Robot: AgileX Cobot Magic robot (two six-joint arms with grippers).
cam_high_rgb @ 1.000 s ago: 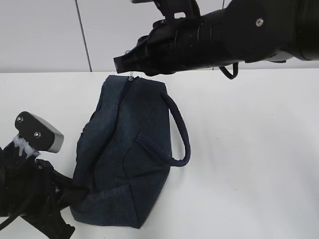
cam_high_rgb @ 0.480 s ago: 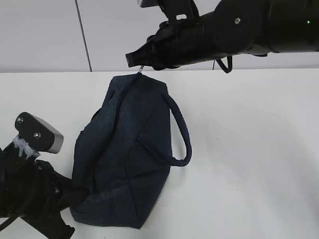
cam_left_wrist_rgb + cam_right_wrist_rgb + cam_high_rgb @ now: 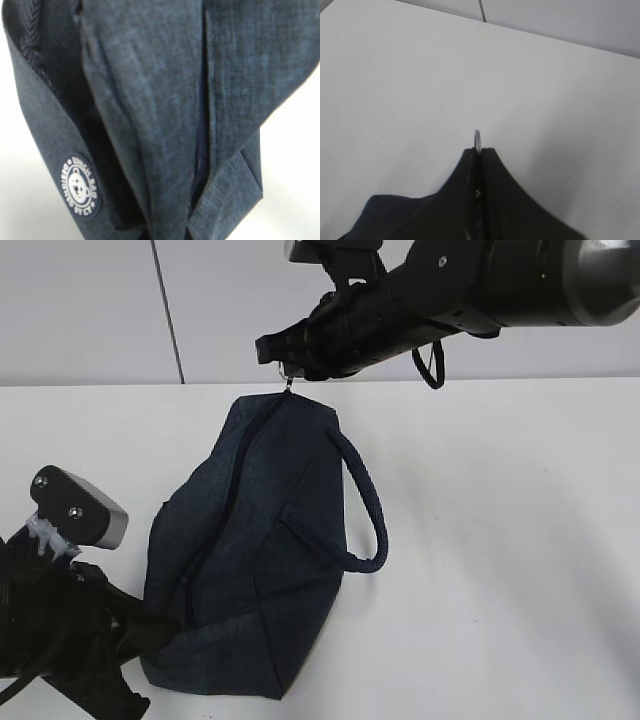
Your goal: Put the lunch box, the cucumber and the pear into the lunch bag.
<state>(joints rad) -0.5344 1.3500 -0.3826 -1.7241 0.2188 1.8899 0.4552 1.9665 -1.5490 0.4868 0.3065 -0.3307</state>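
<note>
Lunch bag [image 3: 250, 550] soft, slumping: right gripper [image 3: 287, 368] clamped on ring pull [image 3: 477, 139] at 12 o'clock; left gripper [image 3: 150, 632] pinching 7 o'clock corner.

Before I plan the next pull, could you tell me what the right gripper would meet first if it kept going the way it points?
Probably nothing soon: the right gripper, shut on the zipper ring, points over the bare table towards the far wall; depth is unclear.

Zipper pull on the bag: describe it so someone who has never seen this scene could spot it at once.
On the white table lies a navy lunch bag. Follow its zipper line to the far, top end, under the right gripper. There a small metal ring, the zipper pull, is pinched between the shut jaws; it is the only shiny metal piece on the dark fabric, unlike the thick loop handle.
</note>
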